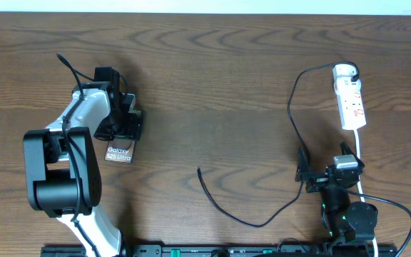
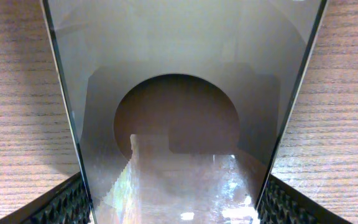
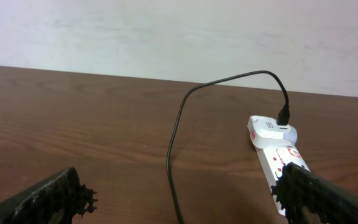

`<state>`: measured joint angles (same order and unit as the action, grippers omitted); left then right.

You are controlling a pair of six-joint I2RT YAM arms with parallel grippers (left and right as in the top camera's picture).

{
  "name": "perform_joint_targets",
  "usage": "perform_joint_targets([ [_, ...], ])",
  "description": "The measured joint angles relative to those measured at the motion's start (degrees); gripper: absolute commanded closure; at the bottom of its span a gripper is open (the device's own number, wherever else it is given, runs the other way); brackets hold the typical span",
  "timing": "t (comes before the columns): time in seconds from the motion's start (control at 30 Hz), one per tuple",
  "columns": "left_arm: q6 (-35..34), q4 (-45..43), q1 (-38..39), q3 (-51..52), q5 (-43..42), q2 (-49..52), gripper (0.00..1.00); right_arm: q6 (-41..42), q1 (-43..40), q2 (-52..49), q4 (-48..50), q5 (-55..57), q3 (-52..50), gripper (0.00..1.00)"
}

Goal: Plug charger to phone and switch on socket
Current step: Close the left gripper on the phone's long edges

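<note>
- From overhead, the phone (image 1: pixel 120 153) lies on the worktop (image 1: pixel 212 86) toward 9 o'clock. Its "Galaxy" end shows at 6 o'clock of the left hand (image 1: pixel 123 123), which covers the rest.
- Only the left wrist view shows how that hand stands. The glossy screen fills the space between its two fingers (image 2: pixel 67 205), which are set wide, one close beside each long edge. I cannot tell whether they press the phone or merely flank it.
- The socket (image 1: pixel 351 100) lies toward 2 o'clock, its length running 12 to 6. Its white cord (image 1: pixel 359 146) leads toward 6 o'clock past the right hand (image 1: pixel 328 171).
- The charger (image 1: pixel 291 121) has its plug seated in the socket's 12 o'clock end. The cable bows out toward 9 o'clock, drops toward 6, then sweeps across the wood.
- Only the overhead view shows the charger's free tip. It lies near the centre, at 4 o'clock from the phone and well apart from it.
- The right hand sits near the socket, at its 6 o'clock. In the right wrist view its fingers stand wide in the lower corners, with the cable and part of the socket showing between them and nothing held.
- That same view also shows the cable arching up off the worktop into the plug, the socket's red markings, and a pale wall (image 3: pixel 166 31) beyond the far edge.
</note>
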<state>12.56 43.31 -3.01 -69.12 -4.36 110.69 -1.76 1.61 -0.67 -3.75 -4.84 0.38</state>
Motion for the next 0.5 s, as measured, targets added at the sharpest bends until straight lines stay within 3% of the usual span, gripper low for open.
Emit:
perform_joint_targets([
  [0.5,0.2,0.0,0.0,0.0,-0.2,0.0,0.3,0.0,0.0,0.0,0.0,0.0,0.0,0.01],
])
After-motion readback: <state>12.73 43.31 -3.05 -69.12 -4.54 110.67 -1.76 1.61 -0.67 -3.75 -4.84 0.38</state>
